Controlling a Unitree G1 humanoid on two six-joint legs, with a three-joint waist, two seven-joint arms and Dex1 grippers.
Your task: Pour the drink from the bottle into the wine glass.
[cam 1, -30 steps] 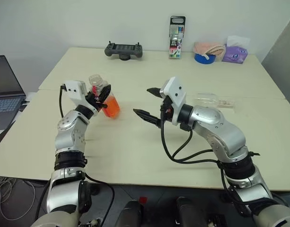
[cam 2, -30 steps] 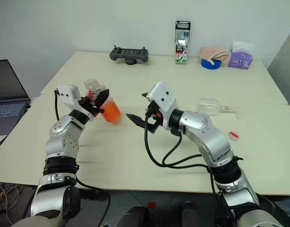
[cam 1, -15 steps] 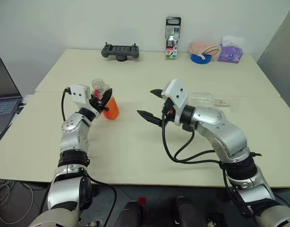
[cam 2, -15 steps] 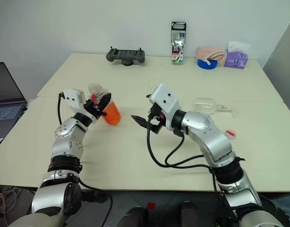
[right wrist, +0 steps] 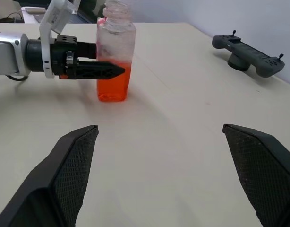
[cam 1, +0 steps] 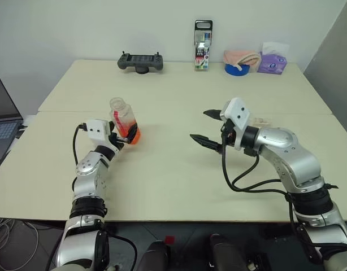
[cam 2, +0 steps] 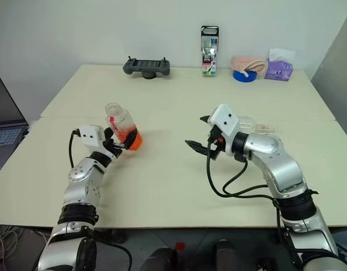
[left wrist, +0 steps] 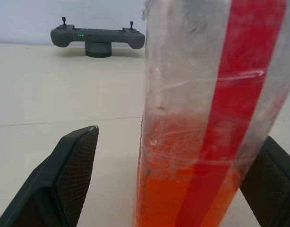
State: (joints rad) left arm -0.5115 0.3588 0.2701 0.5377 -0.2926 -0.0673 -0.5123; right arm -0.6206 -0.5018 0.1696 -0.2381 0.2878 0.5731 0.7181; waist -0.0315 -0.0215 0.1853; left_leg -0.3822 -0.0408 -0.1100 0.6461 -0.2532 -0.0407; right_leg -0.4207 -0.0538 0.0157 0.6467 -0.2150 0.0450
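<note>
Now the uncapped bottle [cam 1: 123,121] holds orange drink [cam 1: 130,135].

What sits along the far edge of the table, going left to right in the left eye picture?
Dark grey handheld controller → upright pack of markers → blue tape roll with a pink cloth on it → purple tissue pack.

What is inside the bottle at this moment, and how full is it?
The bottle holds orange drink filling roughly its lower half; above that it looks empty. Its red label strip covers part of the contents.
</note>
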